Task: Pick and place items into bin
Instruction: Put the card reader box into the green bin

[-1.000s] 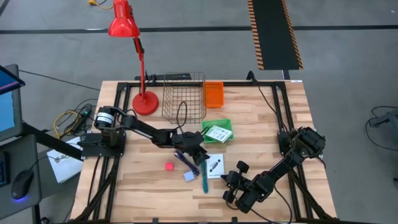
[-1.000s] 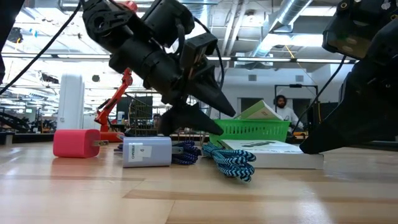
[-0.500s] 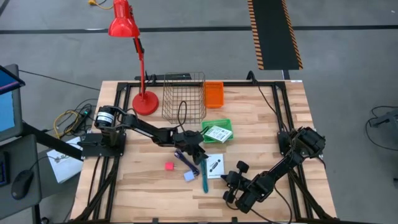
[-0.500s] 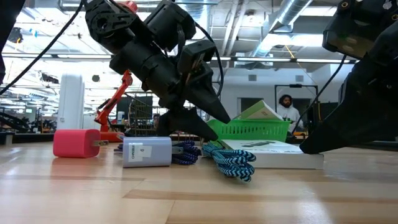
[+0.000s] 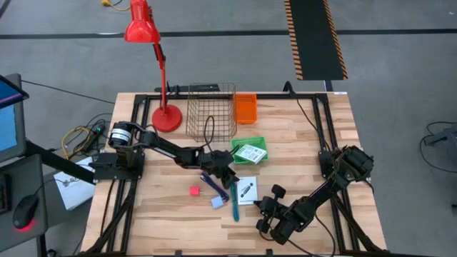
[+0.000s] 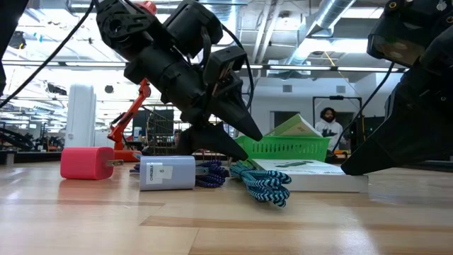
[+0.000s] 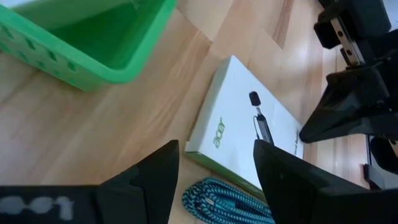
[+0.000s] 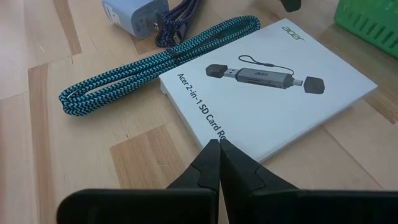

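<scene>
The green bin (image 5: 249, 151) holds a white packet with green print (image 5: 250, 153), which leans on its wall (image 6: 296, 127). A white card-reader box (image 5: 246, 190) lies flat on the table. Beside it lie the teal braided cord (image 8: 155, 65), the dark blue cord (image 5: 213, 183), the pale-blue cube (image 5: 217, 202) and the pink cube (image 5: 194, 190). My left gripper (image 5: 228, 175) is open above the teal braided cord, slanting down toward the box's edge (image 7: 217, 146). My right gripper (image 8: 217, 144) is shut, with its tips at the box's near edge. My right gripper comes low over the table from the near right side, and its shut tips (image 8: 211, 152) stand at the white box's near edge (image 8: 186, 112). I cannot tell whether they touch the box. The box lies flat on the table.
A wire basket (image 5: 211, 111) and an orange bin (image 5: 245, 108) stand at the far edge, with a red desk lamp's base (image 5: 166, 118) to their left. A person (image 6: 325, 122) shows in the room behind. Bare wood lies at the table's right (image 5: 300, 143).
My left gripper has dipped a little toward the table and the white box, staying open. The items have kept their places.
</scene>
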